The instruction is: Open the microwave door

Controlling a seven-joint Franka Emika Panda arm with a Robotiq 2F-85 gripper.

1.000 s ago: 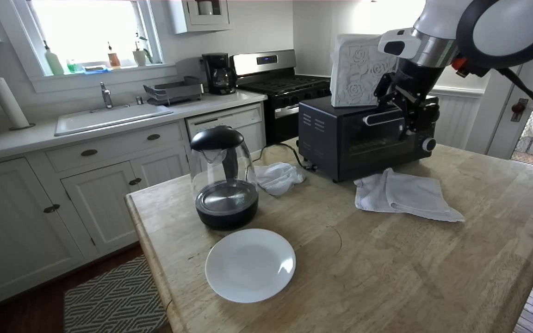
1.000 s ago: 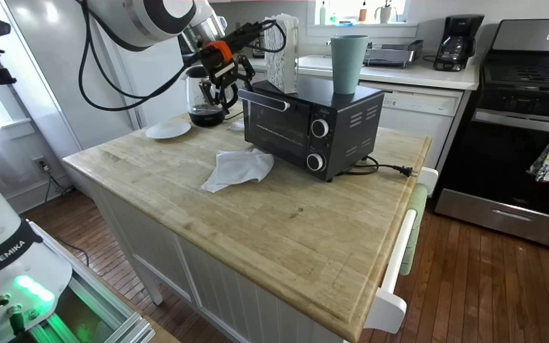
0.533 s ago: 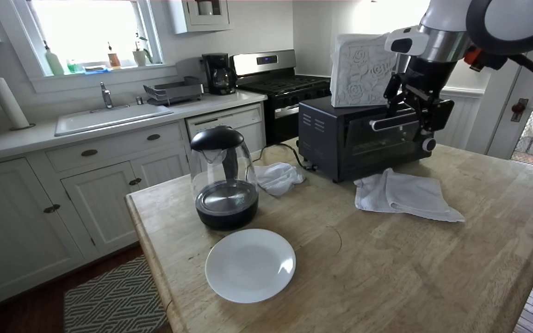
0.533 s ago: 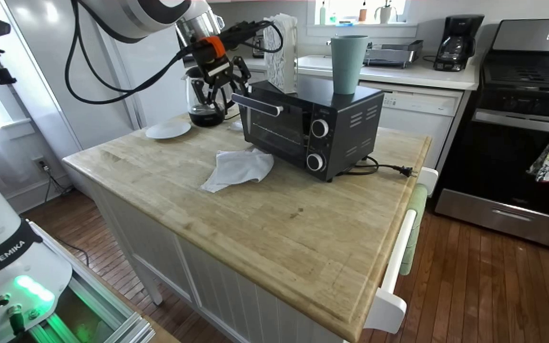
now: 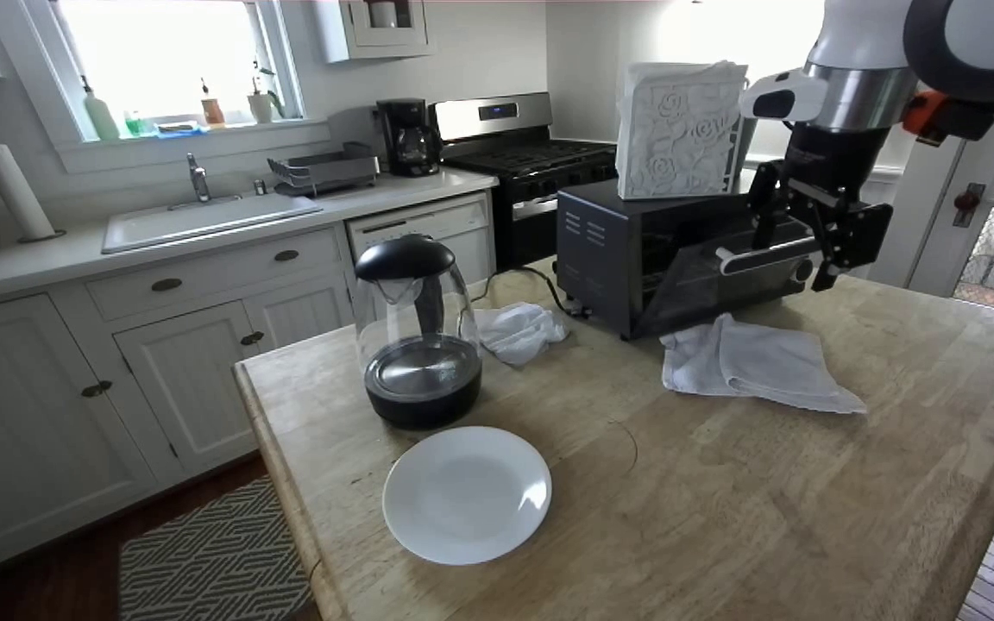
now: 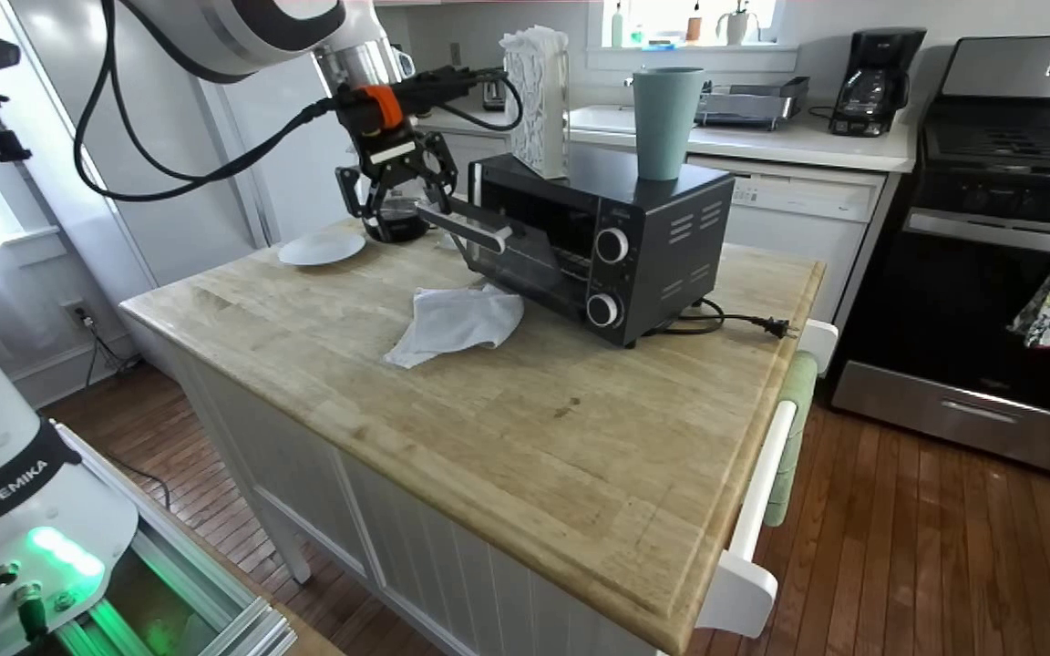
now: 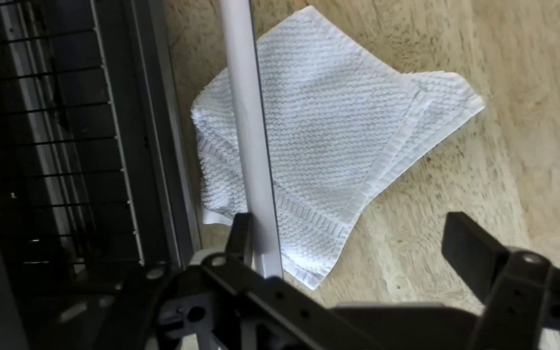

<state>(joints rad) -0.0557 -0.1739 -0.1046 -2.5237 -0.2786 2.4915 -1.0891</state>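
Observation:
The black microwave (image 5: 596, 259) stands on the wooden table and shows in both exterior views (image 6: 675, 246). Its dark glass door (image 5: 687, 280) is tilted partway open, hinged at the bottom. In the wrist view the wire rack (image 7: 51, 141) inside shows. The bar handle (image 6: 479, 234) runs along the door's top edge and crosses the wrist view (image 7: 248, 121). My gripper (image 7: 353, 243) is open, its fingers wide apart. One finger (image 7: 238, 238) is behind the handle, on the oven side, against it. The other finger (image 7: 469, 253) is well out in front, touching nothing.
A white cloth (image 5: 747, 362) lies below the door in front of the microwave. A white carved holder (image 5: 678, 129) and a green cup (image 6: 666, 118) stand on the microwave's top. A glass kettle (image 5: 419, 345) and a white plate (image 5: 467, 496) are on the table.
My gripper has moved outward from the microwave and a little down. The door's top edge and handle have swung out with it, from almost shut to partway open.

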